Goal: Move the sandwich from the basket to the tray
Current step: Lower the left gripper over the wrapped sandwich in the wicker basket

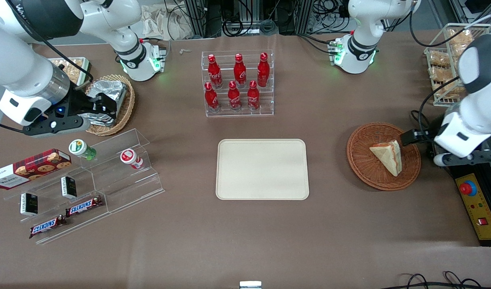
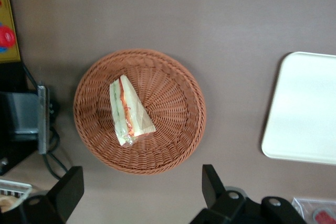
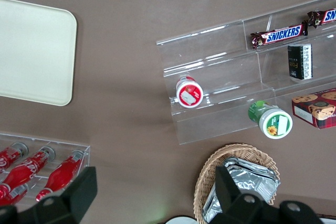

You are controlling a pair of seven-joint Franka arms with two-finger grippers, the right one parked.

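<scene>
Spread wide and empty, the claw (image 2: 142, 190) hovers above the basket (image 2: 173, 135). Its sandwich (image 2: 128, 111) lies just ahead, long axis crossing the finger gap; the tray (image 1: 262, 169) waits nearby.

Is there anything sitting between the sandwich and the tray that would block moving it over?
Nothing visible. Bare table separates the basket holding the sandwich from the tray. The open end effector hangs above the basket.

Readable stuff: "SNICKERS" on two candy bars (image 1: 84, 206) lower left of the front view.
</scene>
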